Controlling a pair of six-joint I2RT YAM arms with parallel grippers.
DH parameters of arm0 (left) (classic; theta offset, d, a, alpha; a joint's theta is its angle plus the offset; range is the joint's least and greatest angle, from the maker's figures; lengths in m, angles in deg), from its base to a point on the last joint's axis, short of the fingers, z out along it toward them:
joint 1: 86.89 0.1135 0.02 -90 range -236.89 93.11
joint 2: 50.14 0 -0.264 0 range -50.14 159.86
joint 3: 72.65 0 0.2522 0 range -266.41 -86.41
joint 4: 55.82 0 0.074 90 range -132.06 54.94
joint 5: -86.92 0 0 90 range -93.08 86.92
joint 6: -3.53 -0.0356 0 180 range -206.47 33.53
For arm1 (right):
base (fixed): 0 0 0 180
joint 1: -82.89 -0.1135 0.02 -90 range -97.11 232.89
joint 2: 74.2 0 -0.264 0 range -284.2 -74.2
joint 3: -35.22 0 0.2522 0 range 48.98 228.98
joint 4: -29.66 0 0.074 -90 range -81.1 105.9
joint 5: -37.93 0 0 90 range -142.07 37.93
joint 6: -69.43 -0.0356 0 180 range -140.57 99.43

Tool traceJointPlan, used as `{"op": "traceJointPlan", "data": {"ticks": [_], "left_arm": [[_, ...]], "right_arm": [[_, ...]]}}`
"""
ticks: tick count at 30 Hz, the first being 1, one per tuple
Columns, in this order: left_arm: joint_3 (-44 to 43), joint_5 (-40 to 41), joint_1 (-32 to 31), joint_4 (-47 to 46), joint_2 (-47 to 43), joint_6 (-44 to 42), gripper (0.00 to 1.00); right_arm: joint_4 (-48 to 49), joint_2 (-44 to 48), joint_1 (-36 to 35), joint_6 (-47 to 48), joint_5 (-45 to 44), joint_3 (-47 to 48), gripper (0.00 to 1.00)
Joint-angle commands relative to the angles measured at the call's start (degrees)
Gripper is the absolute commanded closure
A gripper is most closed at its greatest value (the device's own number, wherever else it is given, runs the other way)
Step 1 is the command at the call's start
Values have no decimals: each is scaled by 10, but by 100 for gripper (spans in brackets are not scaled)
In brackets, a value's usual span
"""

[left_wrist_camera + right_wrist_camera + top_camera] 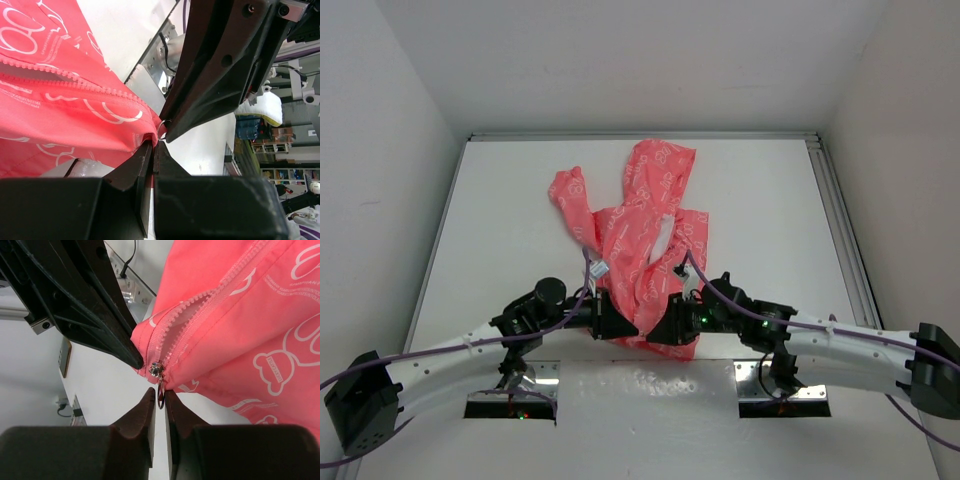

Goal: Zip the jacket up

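Observation:
The coral-pink jacket (pixel 645 220) lies on the white table, hood toward the back and front partly open. Both grippers meet at its near hem. My left gripper (pixel 623 328) is shut on the hem fabric beside the zipper's bottom end, as the left wrist view (pixel 155 145) shows. My right gripper (pixel 655 330) is shut on the metal pull ring (pixel 160 390), which hangs from the silver slider (pixel 156 369) at the zipper's bottom. Above the slider the zipper teeth (pixel 200 310) are spread apart. The left gripper's dark finger (pixel 100 315) sits just beside the slider.
The white table (pixel 770 220) is boxed in by white walls at the back and both sides. A metal rail (pixel 835 220) runs along its right edge. Purple cables run along both arms. Metal base plates (pixel 515 400) sit at the near edge.

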Motion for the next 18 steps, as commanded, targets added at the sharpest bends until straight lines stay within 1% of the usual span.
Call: {"op": "traceJointPlan", "data": {"ticks": [1, 4, 8, 9, 11, 12, 13, 17, 18], "left_arm": [[-2, -8, -9, -21, -4, -5, 100], [1, -5, -10, -21, -6, -5, 100], [-4, -7, -10, -21, -3, -5, 100], [-5, -7, -10, -17, -4, -7, 100], [1, -5, -10, -15, -7, -7, 100], [3, -3, -10, -17, -7, -5, 100], [4, -4, -10, -20, -7, -3, 100], [0, -4, -10, -14, -10, -6, 100], [3, -3, -10, -15, -12, -6, 100]], "right_arm": [[31, 1, -4, -1, -12, 23, 88], [35, -13, -4, 1, -5, 28, 88], [43, -14, -4, 1, -5, 29, 93], [40, -15, -4, 4, -5, 32, 93], [31, -14, -4, 6, -3, 35, 88], [34, -12, -4, 2, -3, 33, 83], [35, -4, -4, -1, -5, 29, 76], [24, 0, -3, 2, -10, 32, 75], [25, -1, -4, 2, -9, 32, 77]]}}
